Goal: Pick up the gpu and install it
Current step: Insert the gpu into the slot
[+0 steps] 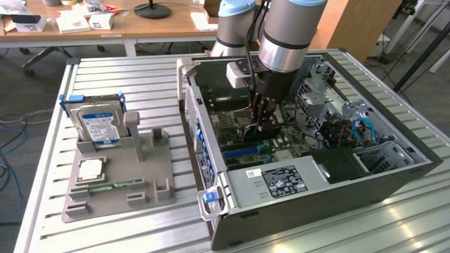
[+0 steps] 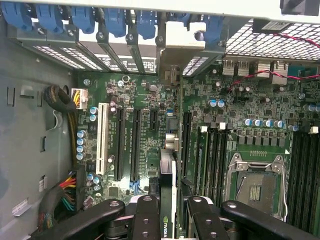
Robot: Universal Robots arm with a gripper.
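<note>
Holding the gpu (image 2: 167, 195) edge-on between partly closed fingers (image 2: 146, 217), the gripper (image 1: 262, 122) hangs inside the open computer case (image 1: 295, 216), low over the motherboard (image 2: 200, 100). The pick-up is done. The card stands upright just beside the long expansion slots (image 2: 135, 145). Its lower edge is hidden, so it probably is not seated yet and the installing is unfinished.
</note>
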